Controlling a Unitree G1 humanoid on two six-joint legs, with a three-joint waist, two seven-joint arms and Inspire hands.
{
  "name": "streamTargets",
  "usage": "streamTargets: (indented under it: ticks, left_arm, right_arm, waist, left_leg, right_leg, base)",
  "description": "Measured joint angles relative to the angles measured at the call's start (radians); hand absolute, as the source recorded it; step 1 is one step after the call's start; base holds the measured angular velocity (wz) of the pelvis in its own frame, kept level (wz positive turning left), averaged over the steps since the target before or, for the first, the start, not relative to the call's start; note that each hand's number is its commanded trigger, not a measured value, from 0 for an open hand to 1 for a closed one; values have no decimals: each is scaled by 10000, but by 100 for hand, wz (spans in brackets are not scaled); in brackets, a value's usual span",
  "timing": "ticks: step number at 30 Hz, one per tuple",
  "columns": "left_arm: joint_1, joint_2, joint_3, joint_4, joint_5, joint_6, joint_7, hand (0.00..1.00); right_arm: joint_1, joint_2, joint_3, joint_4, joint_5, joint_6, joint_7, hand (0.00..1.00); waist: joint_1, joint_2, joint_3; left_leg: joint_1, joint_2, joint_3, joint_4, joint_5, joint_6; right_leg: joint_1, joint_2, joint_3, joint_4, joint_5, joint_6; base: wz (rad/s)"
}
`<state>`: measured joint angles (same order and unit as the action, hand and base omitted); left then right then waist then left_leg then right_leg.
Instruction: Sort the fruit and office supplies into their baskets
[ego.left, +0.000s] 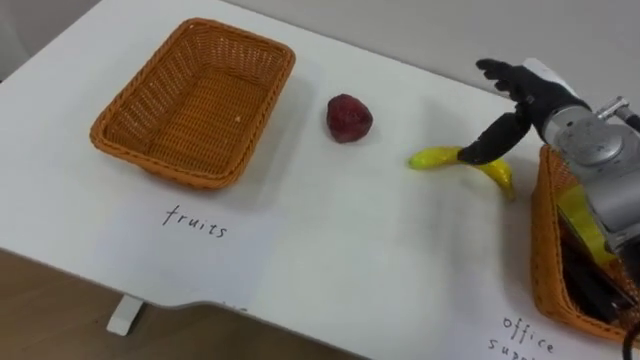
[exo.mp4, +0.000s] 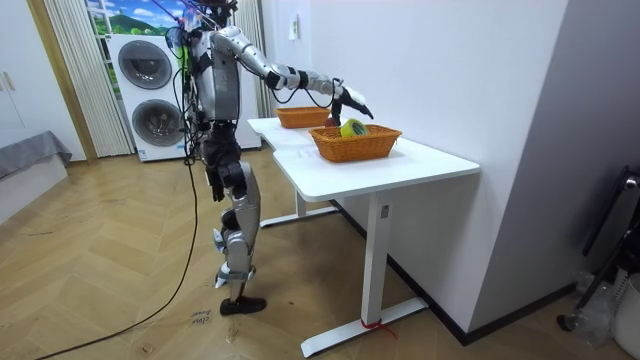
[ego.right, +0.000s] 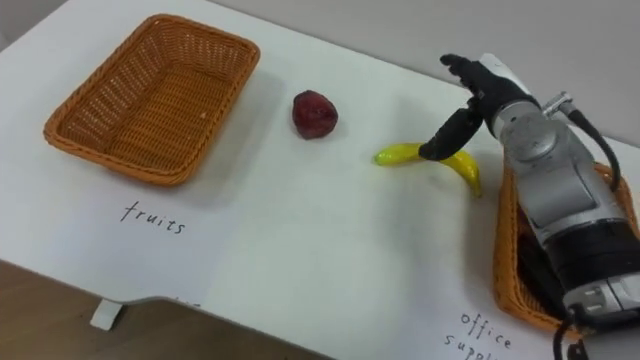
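My right hand (ego.left: 532, 94) hovers open over the right part of the white table, fingers stretched out and the thumb pointing down at a yellow banana (ego.left: 462, 161) just below it. I cannot tell whether the thumb touches the banana. A dark red fruit (ego.left: 349, 118) lies to the banana's left. Further left stands the wicker fruit basket (ego.left: 200, 110) with nothing in it. The wicker office basket (ego.left: 540, 240) sits under my right forearm and holds yellow and black items.
A paper label reading "fruits" (ego.left: 196, 222) lies in front of the left basket, another label (ego.left: 525, 335) in front of the right one. In the room view I stand at the table's (exo.mp4: 400, 170) long side, a wall behind it, washing machines (exo.mp4: 150, 90) behind me.
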<state>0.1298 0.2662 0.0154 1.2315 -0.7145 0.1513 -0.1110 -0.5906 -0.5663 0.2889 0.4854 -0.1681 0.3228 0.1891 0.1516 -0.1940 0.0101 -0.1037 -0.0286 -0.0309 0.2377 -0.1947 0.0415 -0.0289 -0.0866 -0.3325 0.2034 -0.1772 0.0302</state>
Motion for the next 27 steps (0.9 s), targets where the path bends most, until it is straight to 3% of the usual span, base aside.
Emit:
streamTargets:
  ticks: [6, 13, 19, 27]
  left_arm:
    - [-247, 12, -16, 206, -9, -83, -7, 0]
    - [-247, 8, -13, 262, 48, -134, -23, 0]
    - [-247, 11, -11, 239, -10, -161, -66, 0]
    - [-247, 72, -214, 284, -398, -213, -51, 0]
  right_arm:
    - [-105, 1, 58, 451, -46, -111, 7, 0]
    - [-126, 1, 58, 529, -822, -400, 12, 0]
    - [-125, 2, 99, 619, -1226, -408, 21, 0]
    - [-227, -3, 1151, 667, -1988, -363, 17, 0]
  waist:
    - [205, -100, 61]
    - [262, -122, 75]
    - [292, -114, 84]
    - [482, -287, 49]
  left_leg:
    - [-243, -5, 1, 35, 20, -11]
    - [-243, -3, 1, 26, 21, -10]
    - [-268, 0, 30, 9, 21, -10]
    - [-493, 20, 4, 32, 45, -32]
  right_leg:
    - [-233, -7, 3, 2, 6, -10]
    - [-251, -4, -3, -16, 5, -9]
    - [-273, -4, -3, -8, 7, -11]
    - [-482, 17, -42, 19, 37, -53]
  base:
    - [0]
    - [0]
    - [0]
    - [0]
